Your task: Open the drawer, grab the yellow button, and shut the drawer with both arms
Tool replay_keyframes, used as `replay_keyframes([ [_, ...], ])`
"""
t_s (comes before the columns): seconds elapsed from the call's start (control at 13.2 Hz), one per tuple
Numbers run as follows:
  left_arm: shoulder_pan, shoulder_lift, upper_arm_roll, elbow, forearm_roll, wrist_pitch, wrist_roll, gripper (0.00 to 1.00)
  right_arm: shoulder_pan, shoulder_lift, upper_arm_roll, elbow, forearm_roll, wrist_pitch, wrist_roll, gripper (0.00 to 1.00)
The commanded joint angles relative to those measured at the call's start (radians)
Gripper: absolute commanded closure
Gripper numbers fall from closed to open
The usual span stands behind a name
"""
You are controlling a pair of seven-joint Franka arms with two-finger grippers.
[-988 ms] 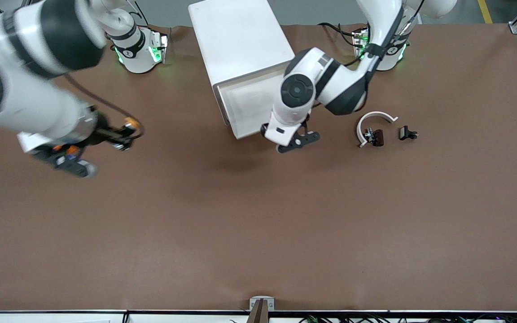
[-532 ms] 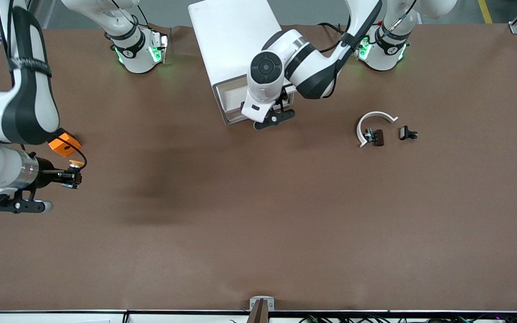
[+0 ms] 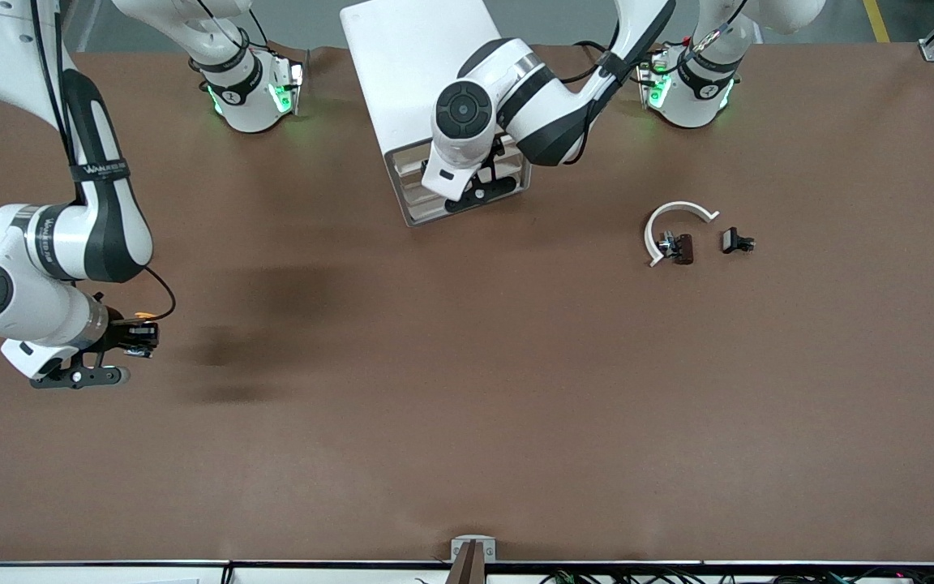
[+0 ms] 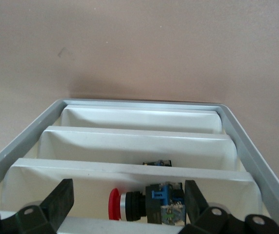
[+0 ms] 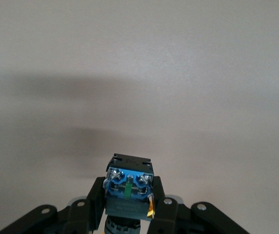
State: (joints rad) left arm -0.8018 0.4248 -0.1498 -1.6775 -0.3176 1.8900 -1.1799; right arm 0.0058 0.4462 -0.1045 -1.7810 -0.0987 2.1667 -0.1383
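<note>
A: While the right gripper hangs over bare table at the right arm's end, where's the button?

B: Clamped between its fingers. In the right wrist view the blue-grey base sticks out past the fingertips, green dot in the middle. Jaws tight on it.

A: Front view show that?

B: Barely. Just a speck of orange at the gripper tip; the base is too small to make out there.

A: Left gripper?

B: Over the open front of the cabinet. Jaws spread wide, gripping nothing; both fingers sit apart at the edges of the left wrist view.

A: Anything only that view gives?

B: Yes, the cabinet's inside: white dividers across it, a red-capped button with black neck and blue base lying on its side in the compartment between the fingers, a small dark part in the next one. Front view hides most of that under the arm.

A: Other stuff?

B: White curved strip with small black parts toward the left arm's end, well apart from both grippers.
</note>
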Motion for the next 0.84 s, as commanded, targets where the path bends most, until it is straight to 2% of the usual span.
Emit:
replay_keyframes([
  [0.0,0.067,0.000,-0.010,0.025,-0.076,-0.025,-0.017,0.00,-0.081,0.067,0.022,0.002,-0.021,0.091,-0.104,0.78],
  [0.23,0.192,0.019,-0.002,0.076,-0.087,-0.025,-0.018,0.00,-0.125,0.134,0.023,0.002,-0.019,0.168,-0.167,0.78],
  [0.46,0.379,0.005,-0.001,0.102,-0.045,-0.034,0.006,0.00,-0.150,0.172,0.026,0.000,-0.013,0.200,-0.204,0.78],
  [0.76,0.510,-0.009,-0.001,0.144,0.263,-0.038,0.184,0.00,-0.155,0.198,0.028,0.000,-0.007,0.222,-0.205,0.76],
])
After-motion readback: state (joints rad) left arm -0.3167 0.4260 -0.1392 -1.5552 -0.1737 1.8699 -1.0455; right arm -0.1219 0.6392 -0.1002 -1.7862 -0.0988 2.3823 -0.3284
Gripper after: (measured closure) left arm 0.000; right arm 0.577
